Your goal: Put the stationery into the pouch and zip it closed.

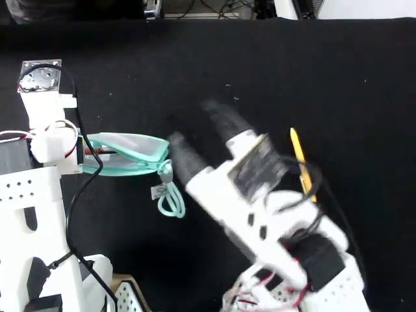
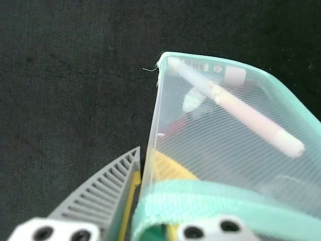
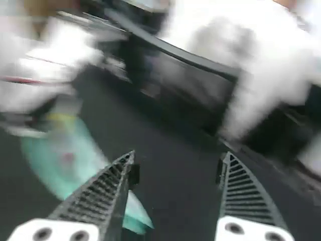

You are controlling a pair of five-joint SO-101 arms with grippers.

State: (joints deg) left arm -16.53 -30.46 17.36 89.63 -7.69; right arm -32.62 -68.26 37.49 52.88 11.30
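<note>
left gripper (image 2: pixel 145 165) is clamped on one end of the pouch (image 2: pixel 225 130), its ribbed grey finger (image 2: pixel 108 196) pressed against the clear striped wall just below the mint trim. right gripper (image 3: pixel 178 155) has its jaws spread wide with nothing held between them.

around them is a black cloth (image 1: pixel 260 58) that covers the table. a mint cord (image 1: pixel 170 203) loops from the pouch's free end, and a small tag (image 1: pixel 158 191) hangs on it. a yellow pencil (image 1: pixel 297 153) lies on the cloth on the far side of the right arm from the pouch, well apart from it. the arm's body and a dark cable (image 1: pixel 311 174) cross over the pencil's near end.

in the high view the pouch (image 1: pixel 127 155) is held up off the table between the two arms, one end in the left gripper (image 1: pixel 83 158). its free end is just beside the nearer finger of the right gripper (image 1: pixel 203 138); i cannot tell whether they touch. a pale pen (image 2: pixel 241 113) lies slantwise inside the pouch.

print on the tag and on the things in the pouch is too small to read.
</note>
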